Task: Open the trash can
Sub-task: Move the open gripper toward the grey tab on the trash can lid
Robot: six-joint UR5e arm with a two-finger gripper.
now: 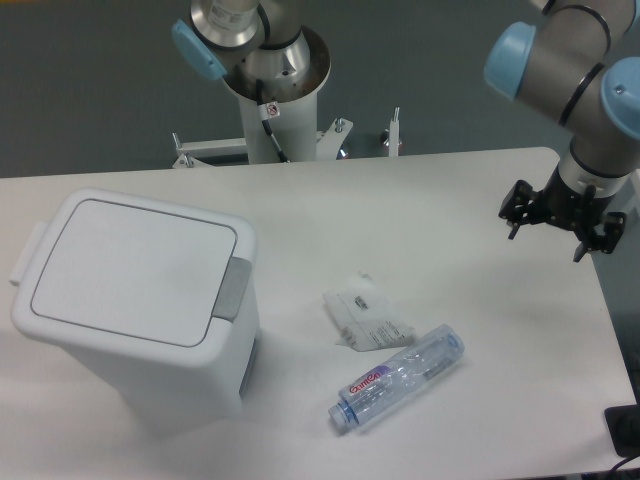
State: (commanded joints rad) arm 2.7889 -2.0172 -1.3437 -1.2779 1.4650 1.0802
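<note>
The trash can (135, 300) is a large white rectangular bin standing at the left of the table. Its flat white lid (130, 270) is down and closed. A grey push-button latch (234, 289) sits on the lid's right edge. My gripper (560, 226) hangs above the far right of the table, well away from the can. Its dark fingers (517, 212) are spread apart and hold nothing.
A clear plastic bottle (398, 378) with a blue cap lies on its side right of the can. A crumpled white wrapper (366, 317) lies just behind it. The arm's pedestal (275, 95) stands at the table's back edge. The table's right edge (600, 300) is close under the gripper.
</note>
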